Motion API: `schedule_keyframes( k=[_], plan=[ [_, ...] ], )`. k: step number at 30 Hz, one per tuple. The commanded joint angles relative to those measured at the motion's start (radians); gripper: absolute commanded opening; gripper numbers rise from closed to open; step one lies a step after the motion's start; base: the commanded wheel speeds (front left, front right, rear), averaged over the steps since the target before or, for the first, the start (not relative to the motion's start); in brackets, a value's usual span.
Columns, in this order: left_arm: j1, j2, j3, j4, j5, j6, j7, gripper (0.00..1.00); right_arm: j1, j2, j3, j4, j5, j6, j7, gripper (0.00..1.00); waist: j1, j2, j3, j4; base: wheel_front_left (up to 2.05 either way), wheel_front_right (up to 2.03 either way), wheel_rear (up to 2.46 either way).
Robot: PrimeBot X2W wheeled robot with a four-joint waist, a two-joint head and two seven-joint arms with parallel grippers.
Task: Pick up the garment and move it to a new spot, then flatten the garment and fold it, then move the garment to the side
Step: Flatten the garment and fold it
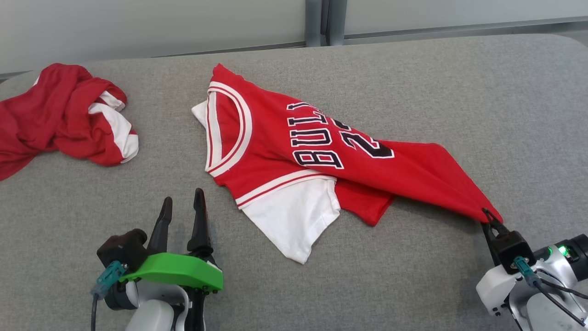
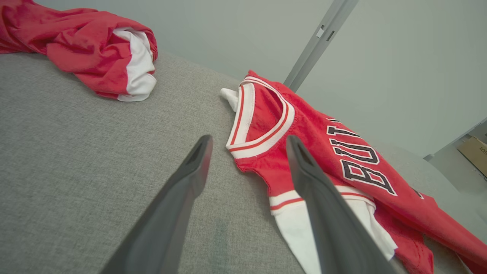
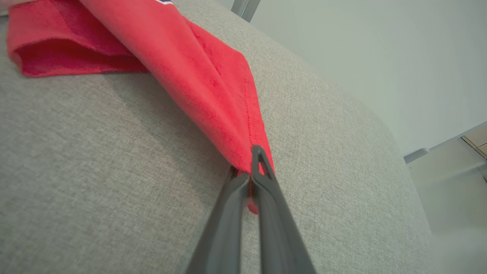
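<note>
Two-armed robot at a grey fabric tabletop, seen from the head and both wrists. The jersey, red with white trim and black lettering, lies across the middle of the tabletop. Its collar points toward the left edge and its body tapers toward the right edge. A white sleeve spreads flat on the side nearer the robot, and part of the red body is folded under beside it.

Right claw – fingers pressed together and clamped on the jersey's hem corner, at the garment's right-hand end. In the right wrist view the cloth runs up from the claw in a single drawn ridge, with a shadow on the tabletop beneath it (the stretch next to the claw hangs clear of the surface).

Left claw – fingers apart and holding nothing, just beside the sleeve and below the collar, not touching the jersey. In the left wrist view its fingers frame the lower curve of the collar.

A crumpled red-and-white bundle lies by the far-left corner, well apart from the jersey.
</note>
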Motion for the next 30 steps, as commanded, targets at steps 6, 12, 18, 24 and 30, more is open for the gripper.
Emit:
schedule_keyframes(
  k=[6, 12, 18, 24, 30],
  plan=[
    [0.016, 0.01, -0.006, -0.006, 0.004, 0.007, 0.006, 1.0, 0.024, 0.024, 0.004, 0.041, -0.01, -0.001, -0.003, 0.0, 0.0, 0.0102, -0.005, -0.002, 0.0, 0.0, 0.0],
    [0.023, 0.014, -0.009, -0.01, 0.001, 0.009, 0.008, 1.0, 0.029, 0.058, -0.016, 0.042, -0.002, -0.001, -0.003, 1.0, 0.0, 0.0102, -0.008, -0.011, 0.0, 0.0, 0.0],
    [0.025, 0.016, -0.012, -0.013, -0.004, 0.013, 0.009, 1.0, 0.063, 0.072, -0.079, 0.016, 0.032, -0.001, -0.003, 1.0, 0.0, 0.0102, -0.013, -0.018, 0.0, 0.0, 0.0],
    [0.036, 0.019, -0.008, -0.015, -0.011, 0.014, 0.005, 1.0, 0.104, 0.089, -0.126, -0.05, 0.092, -0.001, -0.003, 1.0, 0.0, 0.0102, -0.021, -0.028, 0.0, 0.0, 0.0],
    [0.054, 0.023, -0.004, -0.029, -0.016, 0.019, -0.001, 1.0, 0.153, 0.066, -0.124, -0.142, 0.128, -0.001, -0.003, 1.0, 0.0, 0.0102, -0.036, -0.044, 0.0, 0.0, 0.0]
  ],
)
